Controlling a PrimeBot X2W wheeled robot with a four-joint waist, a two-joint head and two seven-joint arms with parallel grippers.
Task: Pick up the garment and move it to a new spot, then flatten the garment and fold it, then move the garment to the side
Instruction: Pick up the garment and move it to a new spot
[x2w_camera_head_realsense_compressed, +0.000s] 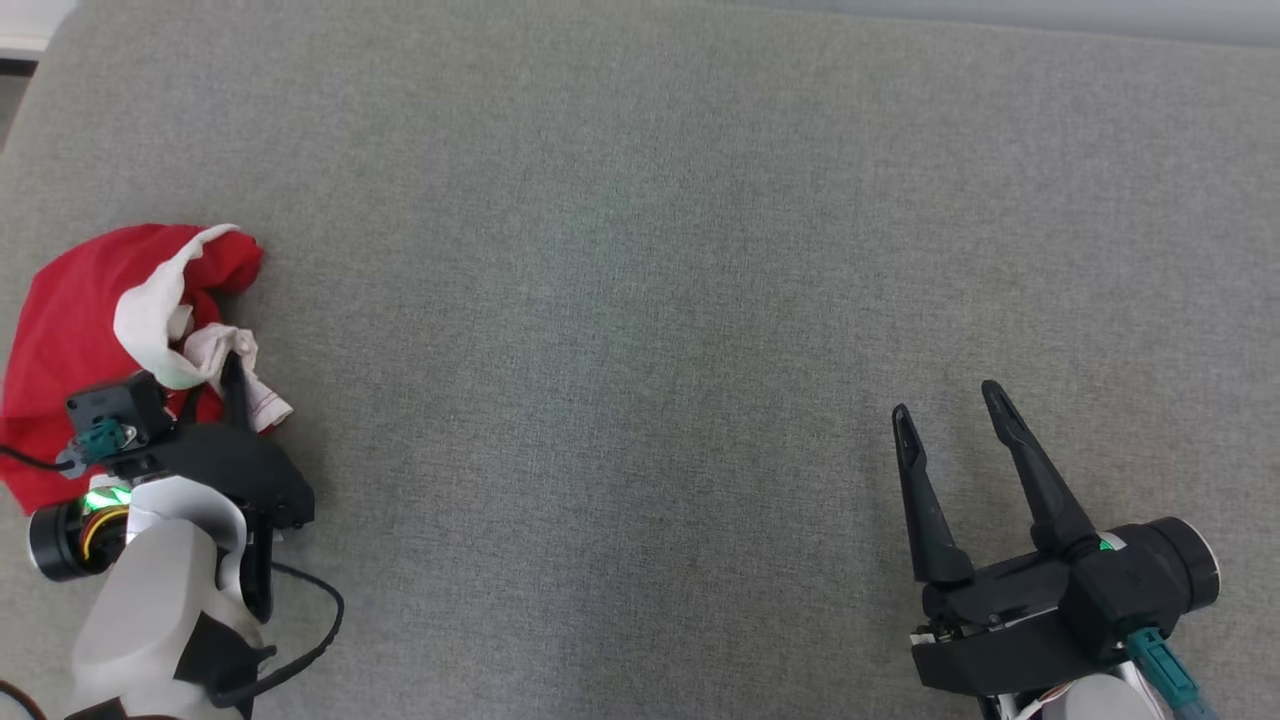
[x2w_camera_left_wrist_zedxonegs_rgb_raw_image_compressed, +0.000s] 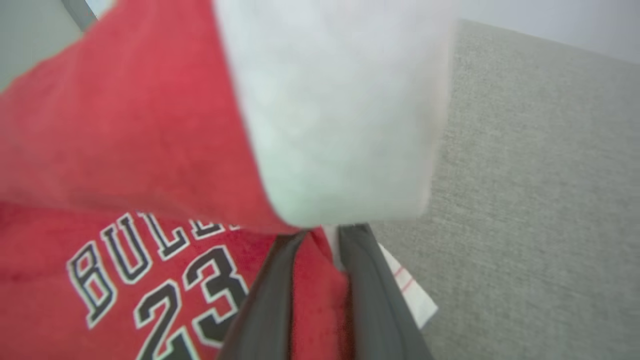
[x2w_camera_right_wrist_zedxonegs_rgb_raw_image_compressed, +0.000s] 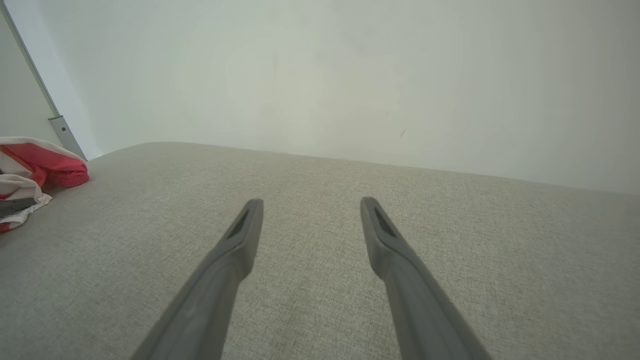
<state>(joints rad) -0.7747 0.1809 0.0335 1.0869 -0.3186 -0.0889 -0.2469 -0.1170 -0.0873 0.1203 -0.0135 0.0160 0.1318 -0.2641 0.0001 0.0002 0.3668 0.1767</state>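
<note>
The garment (x2w_camera_head_realsense_compressed: 70, 320) is a red jersey with white trim, lying bunched at the left edge of the grey cushioned surface (x2w_camera_head_realsense_compressed: 640, 300). My left gripper (x2w_camera_head_realsense_compressed: 232, 375) is pushed into its white folds. In the left wrist view the two dark fingers (x2w_camera_left_wrist_zedxonegs_rgb_raw_image_compressed: 370, 300) meet at their tips, pinching red and white cloth of the garment (x2w_camera_left_wrist_zedxonegs_rgb_raw_image_compressed: 125, 150), whose black-and-white lettering and number show below. My right gripper (x2w_camera_head_realsense_compressed: 945, 400) hovers far off at the lower right, open and holding nothing. The right wrist view has the open right gripper (x2w_camera_right_wrist_zedxonegs_rgb_raw_image_compressed: 310, 210) over bare fabric, with the garment (x2w_camera_right_wrist_zedxonegs_rgb_raw_image_compressed: 55, 165) at the far left.
The grey surface stretches wide between the two arms. Its rounded far-left corner (x2w_camera_head_realsense_compressed: 50, 60) and back edge lie near the top of the head view. A pale wall (x2w_camera_right_wrist_zedxonegs_rgb_raw_image_compressed: 350, 75) rises behind the surface. A black cable (x2w_camera_head_realsense_compressed: 320, 640) loops beside my left wrist.
</note>
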